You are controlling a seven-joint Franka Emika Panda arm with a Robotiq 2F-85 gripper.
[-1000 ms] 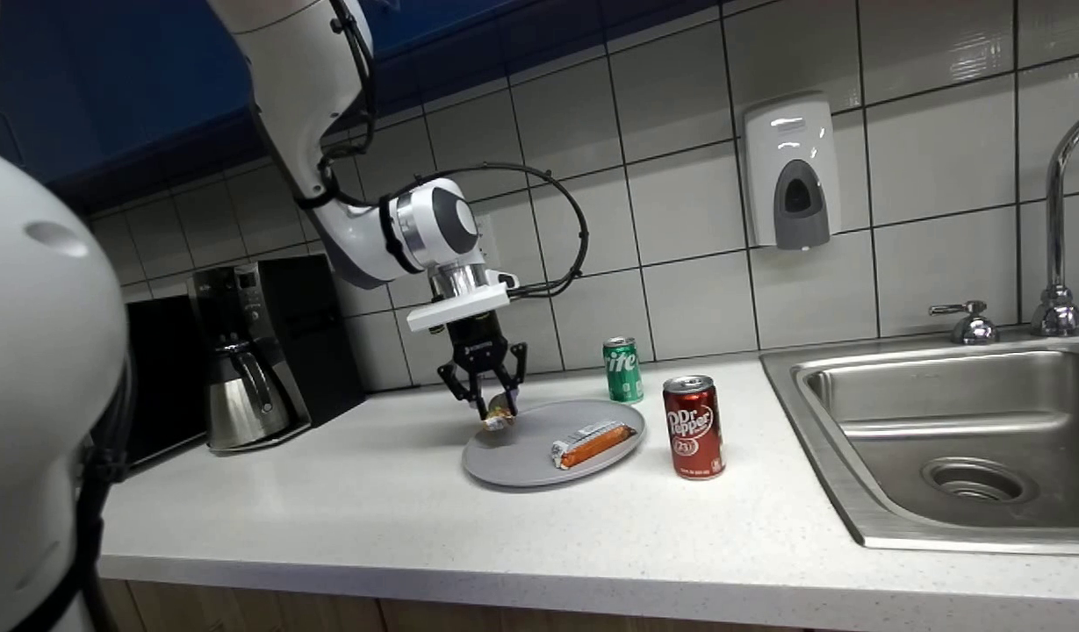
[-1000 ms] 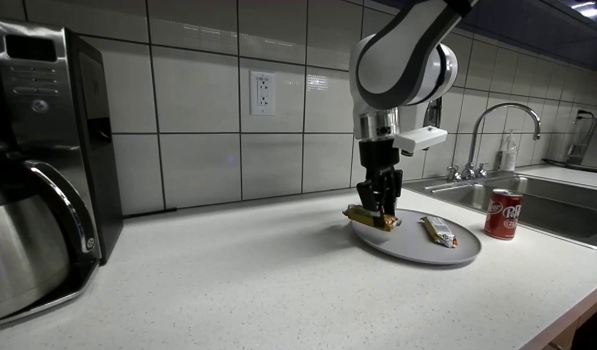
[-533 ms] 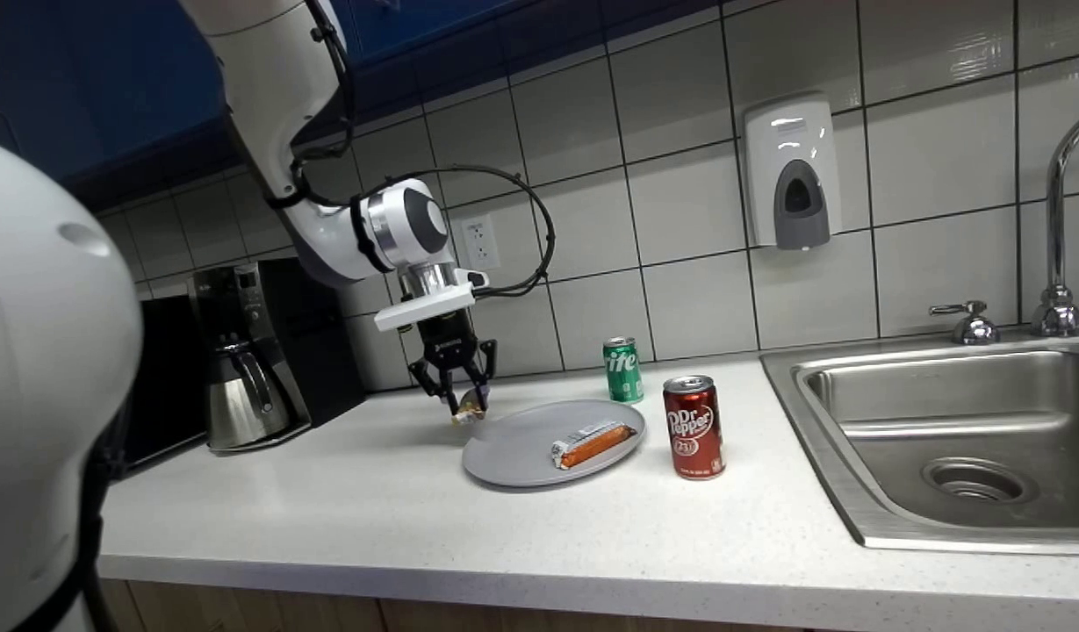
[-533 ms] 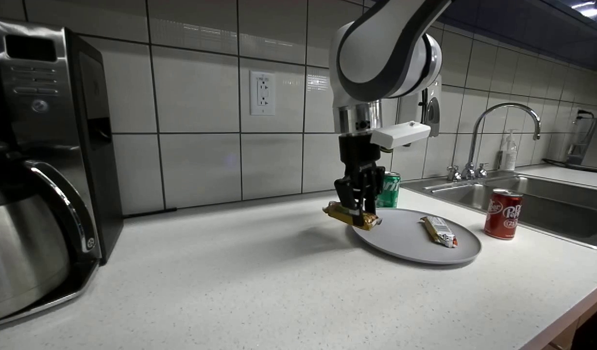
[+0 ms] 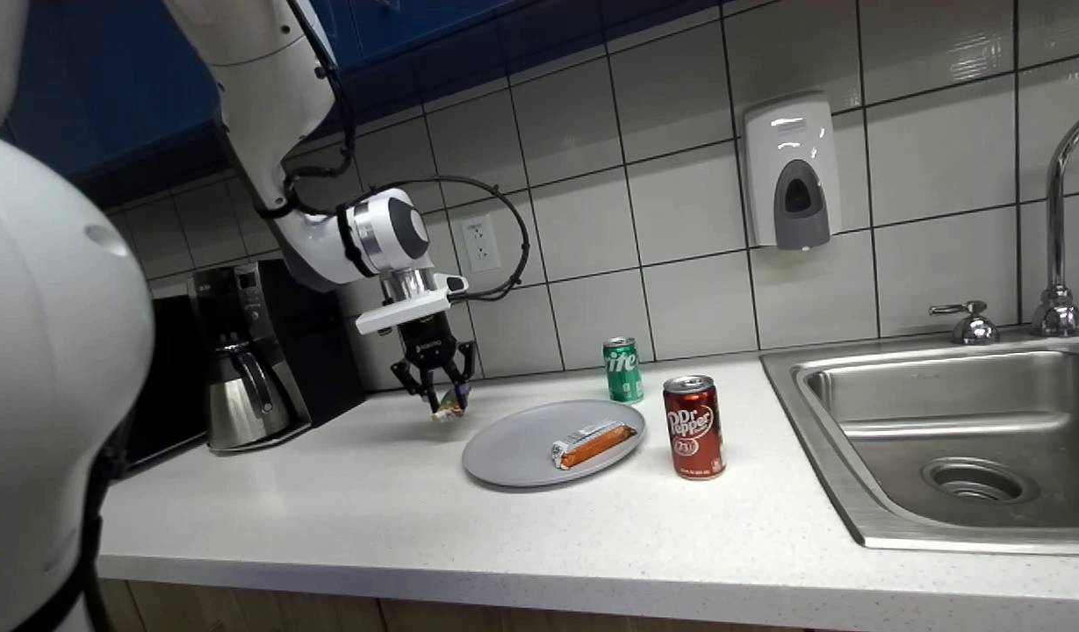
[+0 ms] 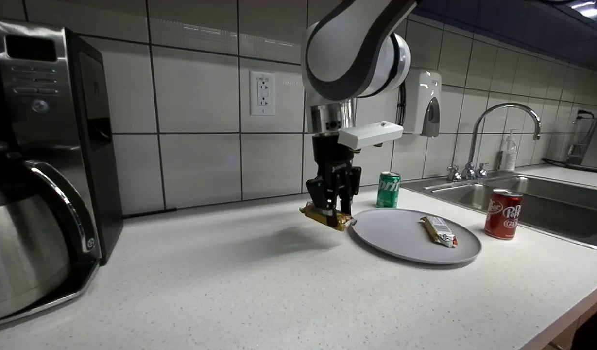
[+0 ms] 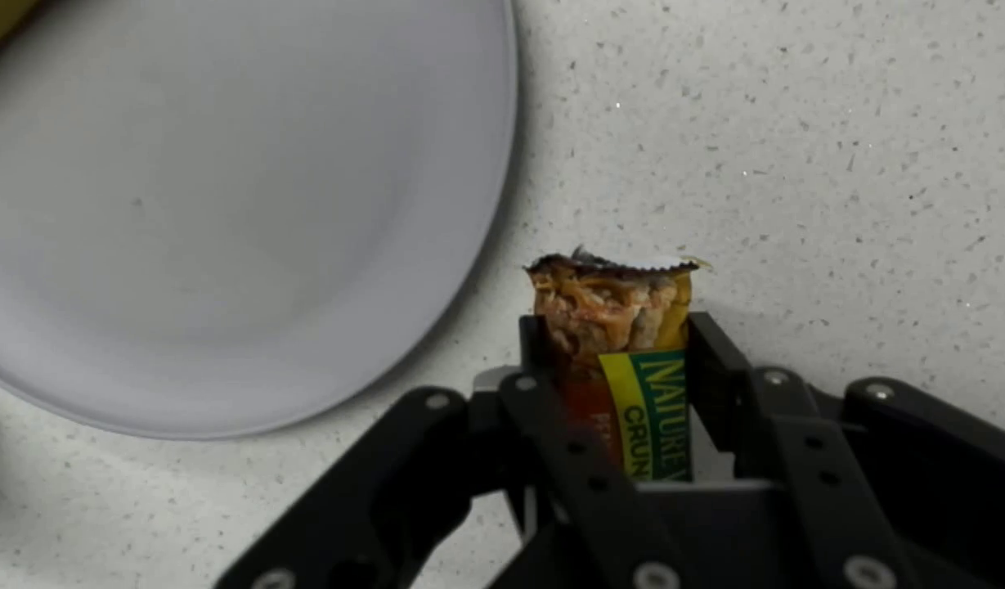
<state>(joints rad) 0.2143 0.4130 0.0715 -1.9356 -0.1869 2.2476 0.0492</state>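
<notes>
Claw (image 7: 615, 339) shifted, held bar (image 7: 625, 372) now beside plate (image 7: 289, 245)

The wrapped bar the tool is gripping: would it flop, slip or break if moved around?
Probably stiff: the wrapped bar sticks out on both sides of the tool without visibly drooping. It might snap or crumble if squeezed hard, as the label shows "CRUN", perhaps "crunchy". The shiny wrapper could be slightly slippery.

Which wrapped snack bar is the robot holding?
The golden green-labelled bar, in the black gripper; the orange-and-silver bar lies on the round grey plate.
</notes>
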